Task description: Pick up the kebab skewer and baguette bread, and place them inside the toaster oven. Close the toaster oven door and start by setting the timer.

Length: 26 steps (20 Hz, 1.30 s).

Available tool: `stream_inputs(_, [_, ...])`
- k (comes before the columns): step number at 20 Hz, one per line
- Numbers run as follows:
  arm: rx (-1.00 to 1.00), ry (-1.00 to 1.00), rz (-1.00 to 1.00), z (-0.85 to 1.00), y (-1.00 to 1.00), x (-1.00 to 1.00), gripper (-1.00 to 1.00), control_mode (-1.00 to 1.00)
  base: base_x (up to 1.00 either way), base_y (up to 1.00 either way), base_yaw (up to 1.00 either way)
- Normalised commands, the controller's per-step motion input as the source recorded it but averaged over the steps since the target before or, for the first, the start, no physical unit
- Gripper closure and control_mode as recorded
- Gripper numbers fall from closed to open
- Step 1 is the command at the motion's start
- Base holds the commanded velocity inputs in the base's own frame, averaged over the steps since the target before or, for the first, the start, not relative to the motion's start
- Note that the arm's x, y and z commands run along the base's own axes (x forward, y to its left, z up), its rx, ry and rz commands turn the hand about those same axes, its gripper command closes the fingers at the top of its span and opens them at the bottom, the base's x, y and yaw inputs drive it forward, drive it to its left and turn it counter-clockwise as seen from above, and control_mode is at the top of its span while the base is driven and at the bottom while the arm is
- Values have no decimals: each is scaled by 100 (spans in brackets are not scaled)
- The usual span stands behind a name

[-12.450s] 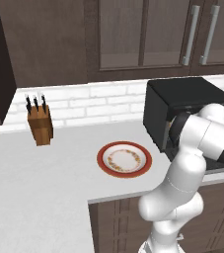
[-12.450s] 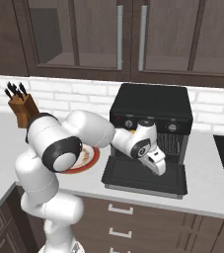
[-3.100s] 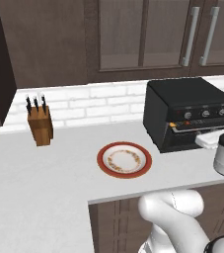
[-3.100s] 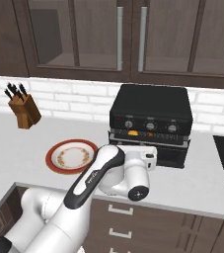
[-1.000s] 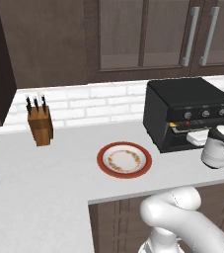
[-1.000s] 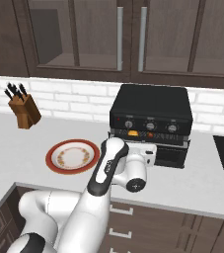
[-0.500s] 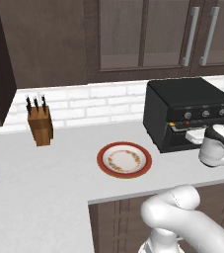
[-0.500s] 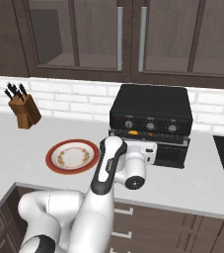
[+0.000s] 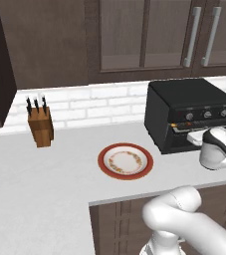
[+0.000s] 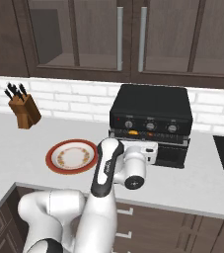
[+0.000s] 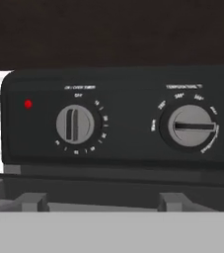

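Close before the hand camera: gripper (image 10: 150,149) just short of toaster oven (image 10: 150,111) knob row, opening impossible to judge (fingertips unseen). Toaster oven door (image 10: 149,145) nearly up, still ajar. Farther left, plate (image 9: 125,161) amid open counter (image 9: 45,179), knife block (image 9: 40,126) near backsplash.

— Where do we have the arm?
— It rises from our lower left in the right base view, bending up to centre frame.
— And the gripper (image 10: 154,148)?
— Pointing forward; we can't tell how its fingers stand.
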Motion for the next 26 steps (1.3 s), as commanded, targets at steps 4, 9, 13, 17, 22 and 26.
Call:
stream_inputs(4, [-1,0,-2,-43,7,30,-100,-100,0,0,0])
stream_inputs(9, [-1,0,-2,-42,11,32,-100,-100,0,0,0])
stream_inputs(13, [0,0,-2,-44,12,23,-100,-100,0,0,0])
stream_inputs(17, [-1,2,-2,-46,13,22,-100,-100,0,0,0])
stream_inputs(22, [-1,5,-2,-49,10,22,-100,-100,0,0,0])
stream_inputs(26, [0,3,-1,-16,1,-5,-100,-100,0,0,0])
